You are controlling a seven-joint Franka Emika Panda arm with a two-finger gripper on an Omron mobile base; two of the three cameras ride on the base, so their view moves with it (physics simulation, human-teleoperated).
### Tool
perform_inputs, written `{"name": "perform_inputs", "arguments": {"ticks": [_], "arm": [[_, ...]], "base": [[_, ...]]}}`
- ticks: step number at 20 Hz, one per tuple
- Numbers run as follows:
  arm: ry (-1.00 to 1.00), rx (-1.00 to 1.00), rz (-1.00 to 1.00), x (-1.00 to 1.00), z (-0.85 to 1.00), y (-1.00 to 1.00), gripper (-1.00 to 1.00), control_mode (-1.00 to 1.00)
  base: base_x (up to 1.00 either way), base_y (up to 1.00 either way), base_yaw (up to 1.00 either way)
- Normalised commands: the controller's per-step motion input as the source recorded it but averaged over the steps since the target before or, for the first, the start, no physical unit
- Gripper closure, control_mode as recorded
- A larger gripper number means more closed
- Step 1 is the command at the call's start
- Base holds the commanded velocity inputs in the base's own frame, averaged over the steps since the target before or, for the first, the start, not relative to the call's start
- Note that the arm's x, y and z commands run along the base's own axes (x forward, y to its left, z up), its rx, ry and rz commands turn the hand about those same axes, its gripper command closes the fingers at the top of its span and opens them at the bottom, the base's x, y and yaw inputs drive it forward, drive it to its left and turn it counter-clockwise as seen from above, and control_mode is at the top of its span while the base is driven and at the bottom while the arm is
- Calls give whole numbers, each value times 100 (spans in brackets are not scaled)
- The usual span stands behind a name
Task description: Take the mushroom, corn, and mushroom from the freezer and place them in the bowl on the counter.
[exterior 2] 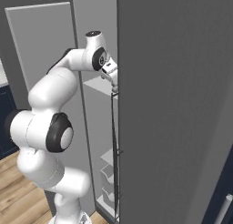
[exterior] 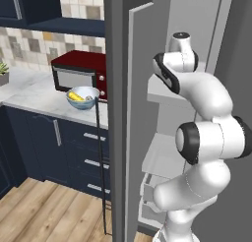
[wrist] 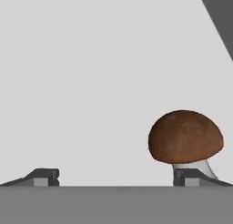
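In the hand view a brown-capped mushroom (wrist: pixel 185 137) stands upright on the pale freezer shelf (wrist: pixel 91 82), right by the pincer's (wrist: pixel 116 177) right finger tip (wrist: pixel 186 177) and off the middle of the gap; whether it touches that tip is hard to tell. The pincer stands wide and holds nothing. The arm (exterior: pixel 206 137) reaches up and forward into the open freezer (exterior: pixel 187 39). On the worktop (exterior: pixel 34 96) to the left, the bowl (exterior: pixel 82 97) holds the corn (exterior: pixel 75 96), in front of the red microwave (exterior: pixel 78 71).
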Motion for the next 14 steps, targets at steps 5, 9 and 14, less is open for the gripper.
{"name": "perform_inputs", "arguments": {"ticks": [5, 9, 14], "arm": [[-10, 10, -10, 13, 24, -12, -100, -100], [0, 2, -1, -2, 52, -17, -100, -100], [7, -1, -2, -10, 7, 9, -100, -100]], "base": [[0, 0, 0], [0, 0, 0], [0, 0, 0]]}}
